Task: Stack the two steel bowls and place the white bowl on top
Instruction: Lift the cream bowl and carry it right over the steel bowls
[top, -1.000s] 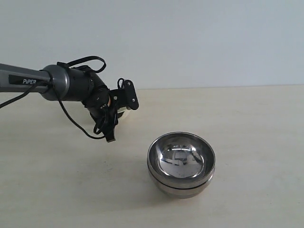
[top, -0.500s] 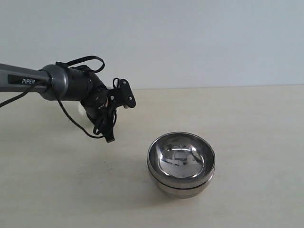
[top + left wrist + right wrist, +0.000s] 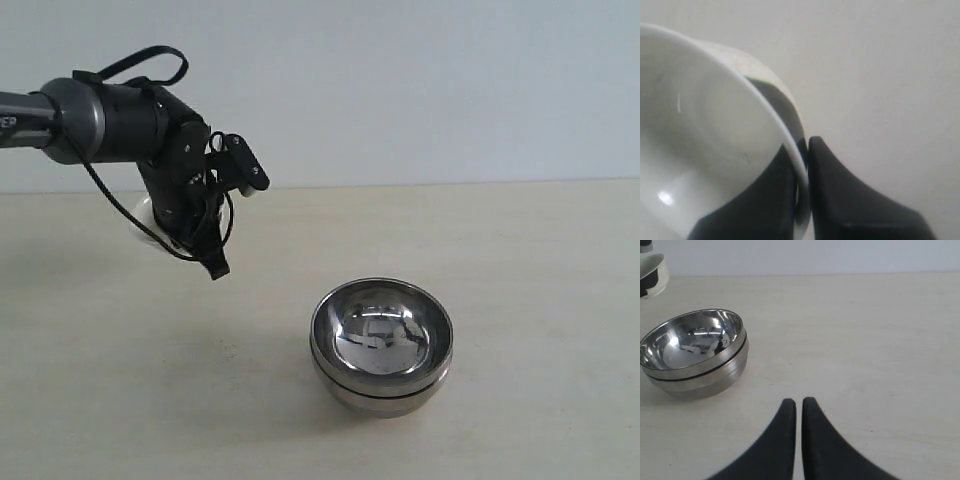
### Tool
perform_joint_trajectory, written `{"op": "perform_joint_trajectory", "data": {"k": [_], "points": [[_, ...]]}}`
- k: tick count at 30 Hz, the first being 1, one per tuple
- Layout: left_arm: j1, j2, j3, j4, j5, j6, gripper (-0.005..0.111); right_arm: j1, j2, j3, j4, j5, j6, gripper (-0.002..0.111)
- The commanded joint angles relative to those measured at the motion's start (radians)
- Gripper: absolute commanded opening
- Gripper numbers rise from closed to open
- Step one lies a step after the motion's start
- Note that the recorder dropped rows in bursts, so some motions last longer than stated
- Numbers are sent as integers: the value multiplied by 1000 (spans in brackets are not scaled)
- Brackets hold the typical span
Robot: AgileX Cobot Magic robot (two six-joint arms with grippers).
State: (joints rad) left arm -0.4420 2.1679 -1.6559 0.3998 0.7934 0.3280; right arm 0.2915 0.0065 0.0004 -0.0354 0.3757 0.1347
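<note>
Right tool [image 3: 798,402]: closed on nothing, black fingers almost touching with a thin gap between them, low over bare counter [image 3: 880,350].

Steel bowls [image 3: 381,345]: already nested one inside the other, upright, on the counter toward the front, right of centre in the exterior view. A dark seam separates the two rims. The mirror inside of the upper bowl is open to view. The right wrist view shows the same stack, well apart from the right tool's fingers.

White bowl [image 3: 705,150]: in the left tool [image 3: 802,150], clamped by the rim, one finger inside the bowl and one outside on its wall. A black mark shows on the outer side next to the outside finger. The bowl is tilted. Exterior view shows only a sliver of it, behind the left arm [image 3: 110,125], back left and well apart from the steel stack. Can't tell whether it clears the counter.

Black cable [image 3: 150,60] loops over the left arm's wrist. Plain pale wall [image 3: 450,80] stands behind the counter.
</note>
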Motion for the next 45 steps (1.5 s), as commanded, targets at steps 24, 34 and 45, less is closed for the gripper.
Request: {"op": "perform_joint_trajectory", "data": {"k": [24, 34, 45], "points": [[-75, -641, 582, -278, 227, 32, 4, -3, -6, 0, -1, -9, -2, 0], [-302, -626, 576, -113, 183, 23, 4, -3, -6, 0, -1, -9, -2, 0], [-304, -607, 477, -119, 175, 8, 4, -3, -6, 0, -1, -9, -2, 0]]}}
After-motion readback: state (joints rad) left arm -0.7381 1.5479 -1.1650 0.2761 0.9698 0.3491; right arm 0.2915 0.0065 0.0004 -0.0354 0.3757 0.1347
